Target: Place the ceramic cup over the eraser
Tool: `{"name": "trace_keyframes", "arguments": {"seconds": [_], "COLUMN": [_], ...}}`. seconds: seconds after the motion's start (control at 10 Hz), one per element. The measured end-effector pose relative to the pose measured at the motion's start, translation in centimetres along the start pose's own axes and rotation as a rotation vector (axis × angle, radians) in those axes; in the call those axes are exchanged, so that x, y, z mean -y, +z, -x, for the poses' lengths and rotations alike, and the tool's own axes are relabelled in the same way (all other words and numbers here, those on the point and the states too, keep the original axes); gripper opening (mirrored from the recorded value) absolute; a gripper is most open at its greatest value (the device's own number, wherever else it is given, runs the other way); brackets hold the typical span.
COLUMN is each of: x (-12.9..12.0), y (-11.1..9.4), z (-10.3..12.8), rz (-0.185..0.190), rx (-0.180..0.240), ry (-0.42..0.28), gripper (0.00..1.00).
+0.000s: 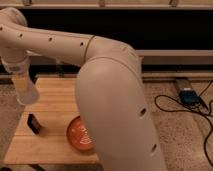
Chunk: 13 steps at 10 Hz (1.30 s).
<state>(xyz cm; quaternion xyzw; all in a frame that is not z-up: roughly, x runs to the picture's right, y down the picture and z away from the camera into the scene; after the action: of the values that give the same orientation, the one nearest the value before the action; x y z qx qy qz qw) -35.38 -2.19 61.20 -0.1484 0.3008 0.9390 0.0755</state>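
The white ceramic cup (26, 92) hangs above the left part of the wooden table (55, 97), held from above by my gripper (20, 76) at the end of the big cream arm (112, 95). The gripper is shut on the cup. The black eraser (33, 123) lies on the table near its left edge, below the cup and slightly to its right. There is a gap between the cup and the eraser.
An orange bowl (79, 134) sits on the table to the right of the eraser, partly hidden by the arm. On the speckled floor at the right lie black cables (170, 106) and a small dark power box (189, 96). A dark wall runs behind the table.
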Motion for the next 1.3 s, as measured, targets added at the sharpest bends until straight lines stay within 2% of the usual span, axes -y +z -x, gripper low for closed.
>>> {"name": "trace_keyframes", "arguments": {"seconds": [0.3, 0.5, 1.0, 1.3], "x": [2.3, 3.0, 3.5, 3.7], "y": [1.7, 2.6, 4.1, 5.6], "z": [-0.9, -1.1, -2.9, -3.8], "rz": [-0.03, -0.037, -0.034, -0.045], "rx": [-0.006, -0.008, -0.006, -0.001], "ry": [-0.009, -0.002, -0.017, -0.026], "gripper": [0.49, 0.49, 0.49, 0.49]}}
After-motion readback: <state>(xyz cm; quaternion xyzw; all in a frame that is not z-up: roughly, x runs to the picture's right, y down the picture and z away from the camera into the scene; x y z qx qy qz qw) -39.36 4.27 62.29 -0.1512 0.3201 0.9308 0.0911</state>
